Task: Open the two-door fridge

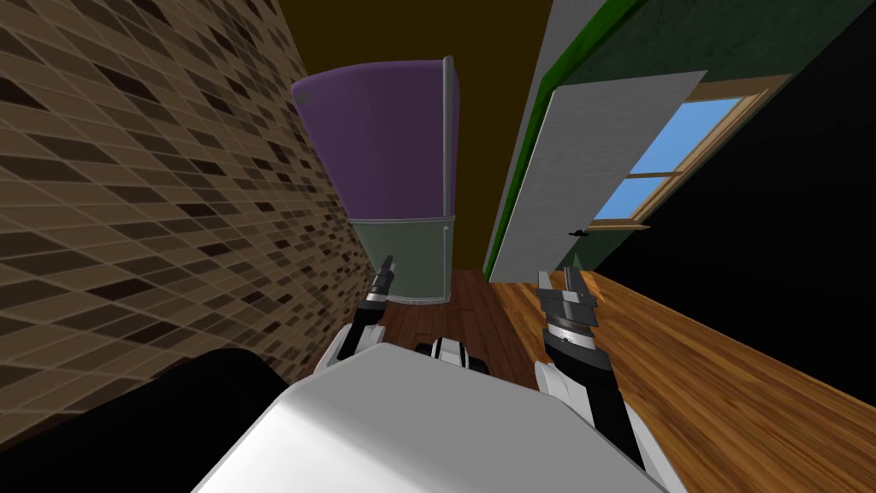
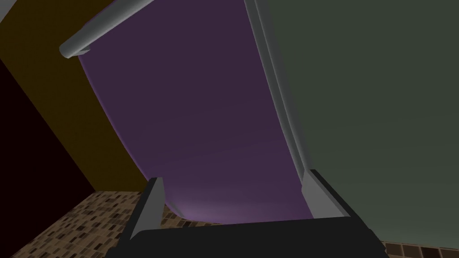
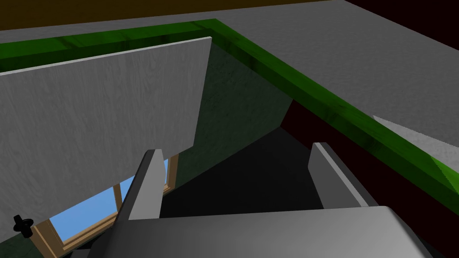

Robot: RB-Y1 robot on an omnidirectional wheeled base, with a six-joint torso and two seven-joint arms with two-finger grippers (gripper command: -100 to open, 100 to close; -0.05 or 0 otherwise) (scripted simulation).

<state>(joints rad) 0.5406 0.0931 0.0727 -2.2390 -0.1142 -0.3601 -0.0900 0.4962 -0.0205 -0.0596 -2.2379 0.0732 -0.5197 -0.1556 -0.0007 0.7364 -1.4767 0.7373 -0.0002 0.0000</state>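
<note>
Approach step, no grasp yet. The two-door fridge stands ahead against the tiled wall, and both doors look shut: purple upper door, grey-green lower door, grey bar handle down the edge away from the wall. Left claw is released, close in front of the lower door. Its wrist view has the purple upper door between the spread fingers, with the handle well off to one side. Contact with the door face is probably none, hard to tell. Right claw is released too, idle near an open grey room door. Next move calls for carrying a claw across to the handle, straddling it, clenching, then pulling outward on the hinge arc.
</note>
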